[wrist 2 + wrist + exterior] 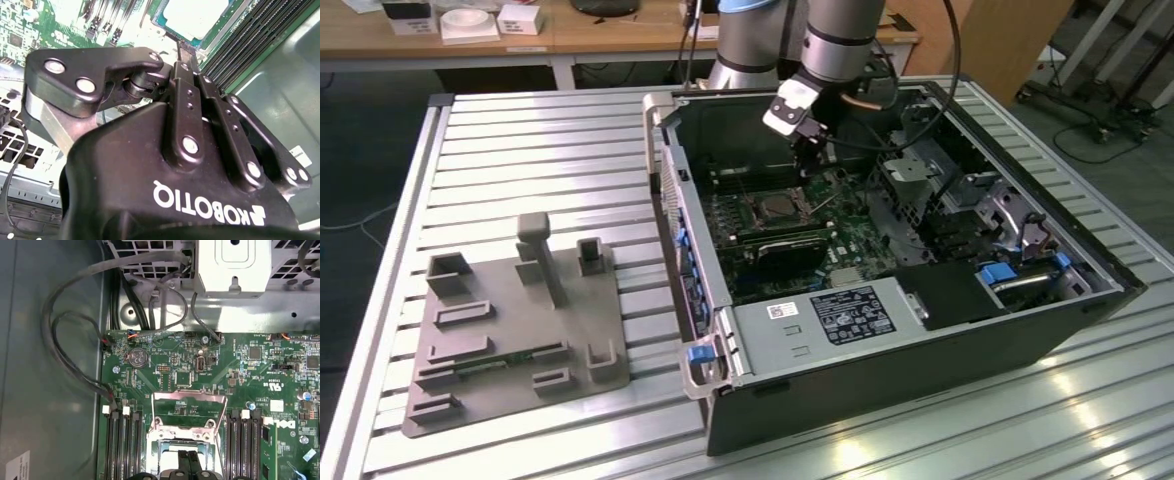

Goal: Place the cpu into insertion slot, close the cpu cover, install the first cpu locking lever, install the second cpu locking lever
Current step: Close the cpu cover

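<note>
The tool [182,50] is down inside the open computer case [707,300], and its two black fingers [186,100] are pressed together to a narrow point with nothing visible between them. In the first wrist view the tool [187,457] points straight at the socket. In the exterior view the tool [810,155] hangs from the arm just over the middle of the green motherboard [854,235].

Right ahead of the fingertips lies the cpu [195,15], pale top up, flat in its socket. Whether the tips touch it, I cannot tell.

Just beyond the socket stands the cpu cover [190,395]. It is swung up and open, a silvery frame with green board showing through its empty centre. It is not down over the chip.

Black memory slots flank the socket on both sides [122,445], running in parallel rows. A round coin battery [137,358] sits on the board past the cover, and grey cables [75,355] loop along the case wall beside it.

Pulling back to the exterior view, a grey labelled box [854,315] sits at the near end of the case. The case rests on a slatted metal surface [520,150]. A grey moulded fixture [520,320] lies on that surface well apart from the case, towards the exterior view's left.
</note>
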`<state>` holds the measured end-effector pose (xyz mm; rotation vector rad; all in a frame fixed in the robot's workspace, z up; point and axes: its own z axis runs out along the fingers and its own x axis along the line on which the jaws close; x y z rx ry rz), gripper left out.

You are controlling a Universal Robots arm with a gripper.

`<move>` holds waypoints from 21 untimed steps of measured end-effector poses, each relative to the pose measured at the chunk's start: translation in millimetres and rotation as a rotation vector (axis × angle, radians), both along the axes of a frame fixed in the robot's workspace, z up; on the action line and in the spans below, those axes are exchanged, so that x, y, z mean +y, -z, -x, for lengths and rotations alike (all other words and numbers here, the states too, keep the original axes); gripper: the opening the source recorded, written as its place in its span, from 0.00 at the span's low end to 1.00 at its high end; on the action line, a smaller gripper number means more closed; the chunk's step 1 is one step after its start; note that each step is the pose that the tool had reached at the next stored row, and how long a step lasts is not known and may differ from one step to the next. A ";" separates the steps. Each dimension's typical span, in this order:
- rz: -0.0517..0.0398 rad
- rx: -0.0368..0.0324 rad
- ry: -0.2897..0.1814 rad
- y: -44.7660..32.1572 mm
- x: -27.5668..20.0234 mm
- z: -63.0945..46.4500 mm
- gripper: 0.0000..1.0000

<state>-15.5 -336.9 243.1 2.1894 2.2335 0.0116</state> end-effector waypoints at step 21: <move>-0.0003 -0.0010 0.000 -22.9 0.4 -16.8 0.10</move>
